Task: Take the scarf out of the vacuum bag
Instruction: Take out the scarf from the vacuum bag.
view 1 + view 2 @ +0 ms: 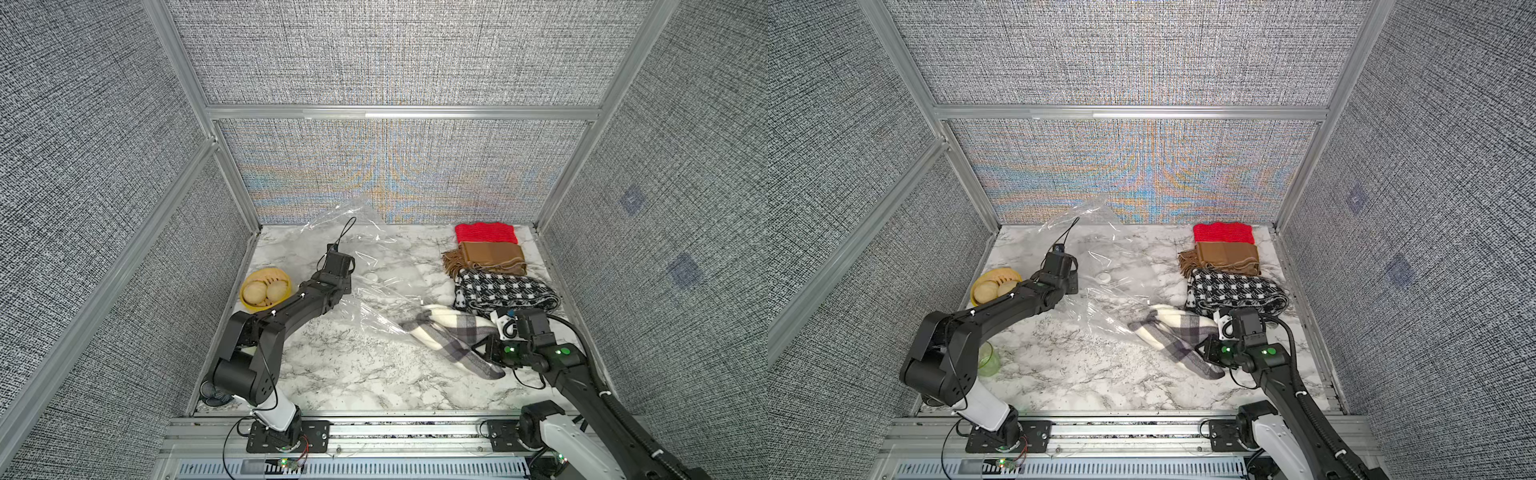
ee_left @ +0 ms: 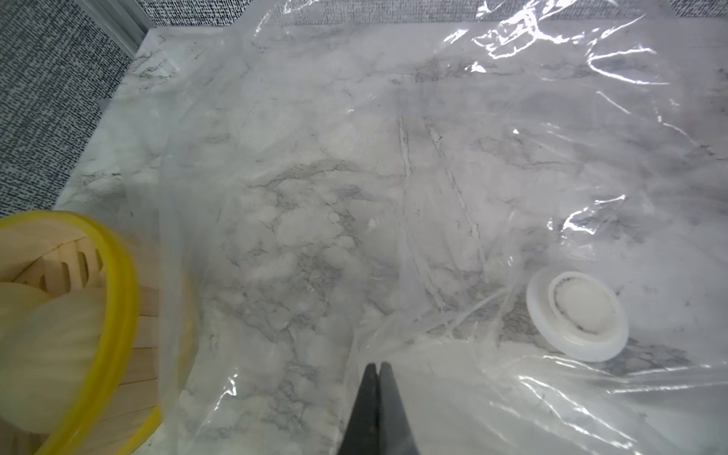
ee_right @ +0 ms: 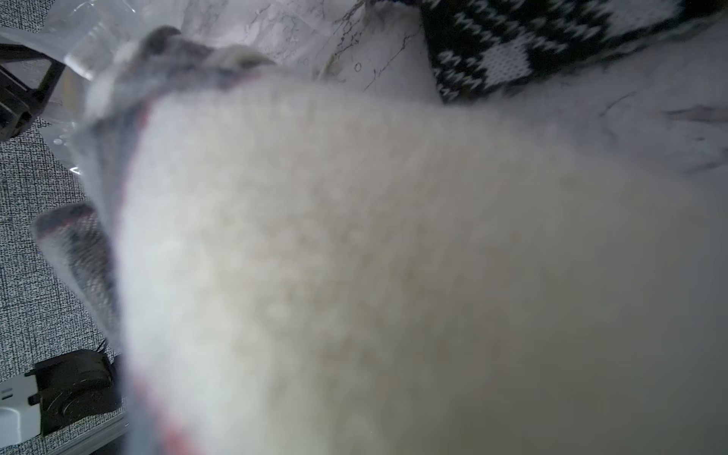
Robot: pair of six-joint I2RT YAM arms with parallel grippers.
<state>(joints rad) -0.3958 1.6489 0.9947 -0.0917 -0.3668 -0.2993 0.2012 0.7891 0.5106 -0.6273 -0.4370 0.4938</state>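
Fuzzy cream plaid scarf [image 3: 354, 256] lies against crinkly clear vacuum bag [image 1: 386, 266].

We see the scarf [image 1: 451, 336], soft cream wool crossed with grey plaid bands, bunched into a long roll that lies slantwise just beside the checked scarf [image 1: 505, 293]. Its end away from the checked scarf meets the bag's crumpled edge; we cannot tell whether that tip is still inside. The bag [image 1: 386, 266] is clear and crinkly, mostly flat, spread beyond the scarf from the checked scarf, one corner standing up, its round white valve cap [image 2: 577, 315] facing upward.
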